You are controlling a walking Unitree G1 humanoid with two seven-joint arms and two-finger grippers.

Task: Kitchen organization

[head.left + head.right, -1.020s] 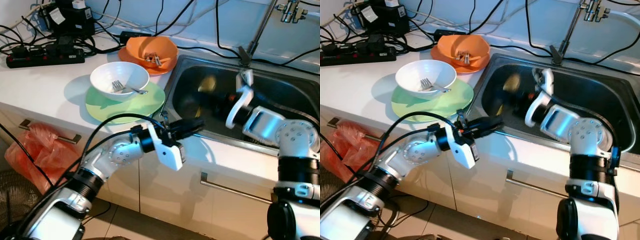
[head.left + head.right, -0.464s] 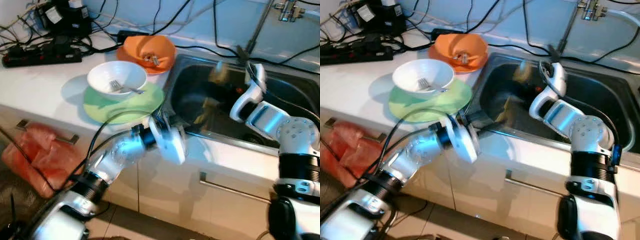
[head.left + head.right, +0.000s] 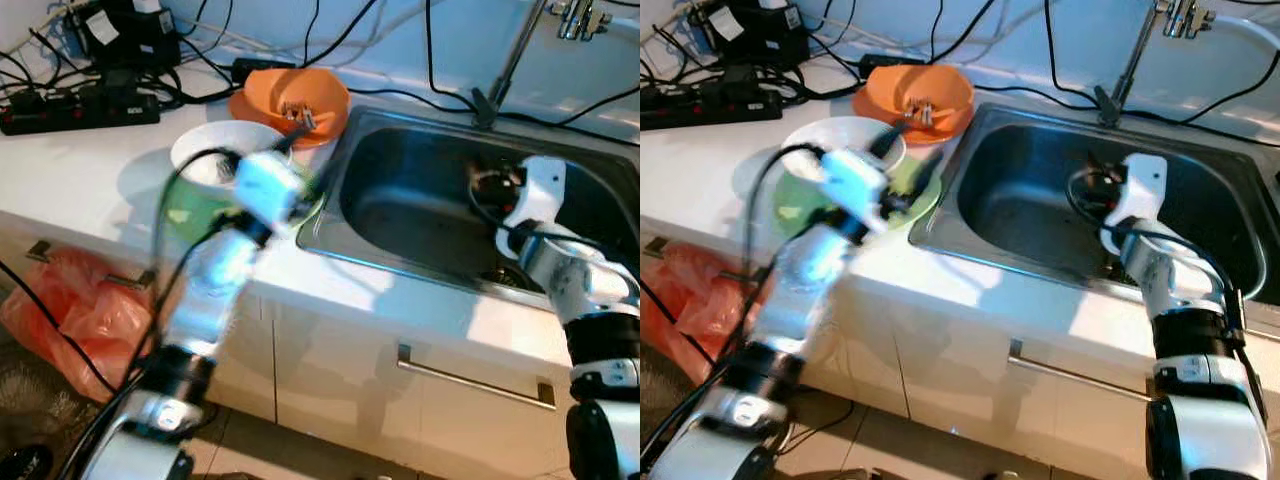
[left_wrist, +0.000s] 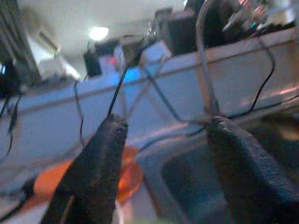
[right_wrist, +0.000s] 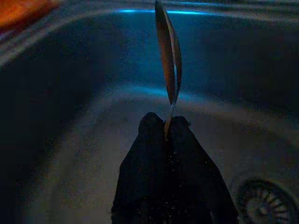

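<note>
black power strip (image 3: 80,107), orange bag (image 3: 75,320)

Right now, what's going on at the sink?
The right gripper is down in the sink, shut on the handle of a spoon that stands up from its fingertips. The left gripper is open and holds nothing, raised over the counter by the white bowl on the green plate. The orange bowl with cutlery sits behind them.

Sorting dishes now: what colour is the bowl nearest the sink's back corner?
Orange, clearest in the right eye view.
</note>
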